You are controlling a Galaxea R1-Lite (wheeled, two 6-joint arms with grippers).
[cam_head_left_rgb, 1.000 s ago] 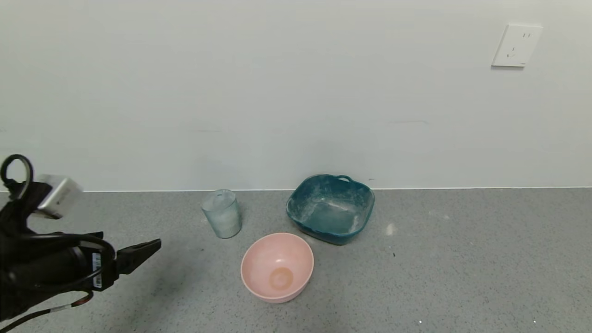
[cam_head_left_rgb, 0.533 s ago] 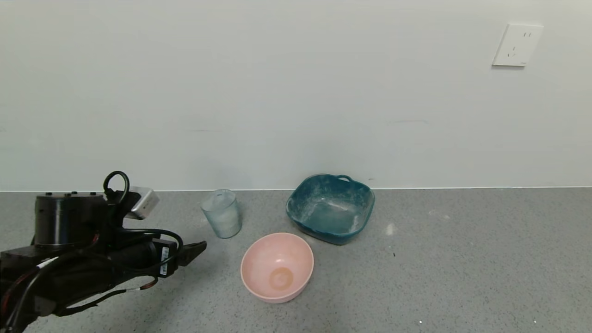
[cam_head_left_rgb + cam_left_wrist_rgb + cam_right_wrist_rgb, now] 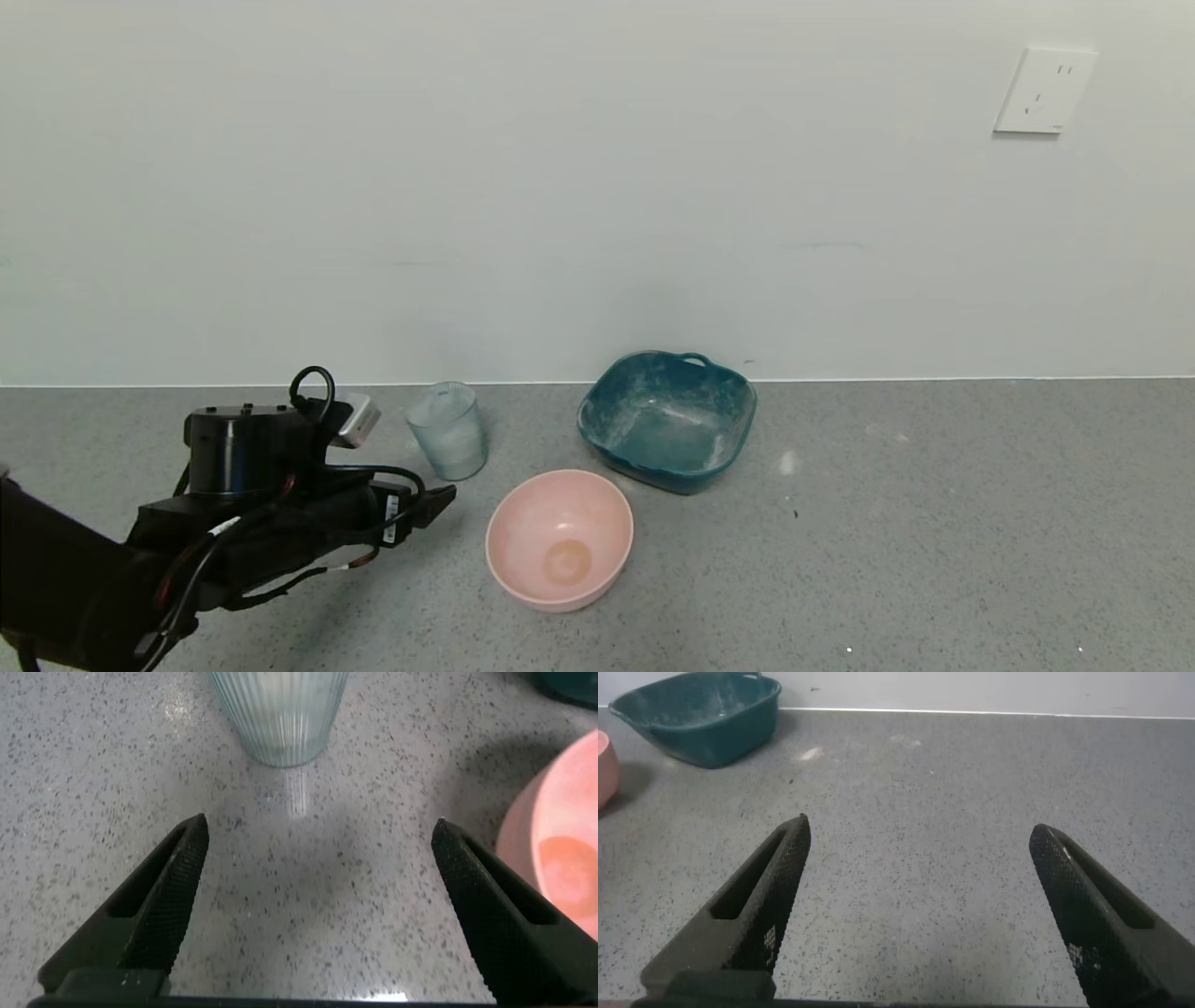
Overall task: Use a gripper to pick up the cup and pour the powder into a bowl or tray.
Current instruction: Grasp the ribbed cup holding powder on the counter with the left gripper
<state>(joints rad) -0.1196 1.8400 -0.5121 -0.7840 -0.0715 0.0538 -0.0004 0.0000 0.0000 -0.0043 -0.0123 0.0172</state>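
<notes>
The ribbed pale blue-grey cup point(image 3: 449, 430) stands upright on the grey counter near the wall, with whitish powder point(image 3: 455, 446) showing inside it. My left gripper point(image 3: 439, 501) is open, low over the counter, just in front of and left of the cup, apart from it. In the left wrist view the cup's base point(image 3: 280, 714) stands ahead of my open left gripper point(image 3: 318, 831). The pale pink bowl point(image 3: 559, 538) sits in front right of the cup and shows in the left wrist view point(image 3: 556, 849). My right gripper point(image 3: 920, 831) is open over bare counter and does not show in the head view.
A dark teal squarish dish point(image 3: 667, 420) with handles, dusted with powder, stands behind right of the pink bowl and shows in the right wrist view point(image 3: 701, 719). A small powder smear point(image 3: 788, 461) lies right of it. The wall runs along the counter's back.
My left arm has moved in from the left edge toward the cup, low over the counter. The cup, bowl and dish have not moved.
</notes>
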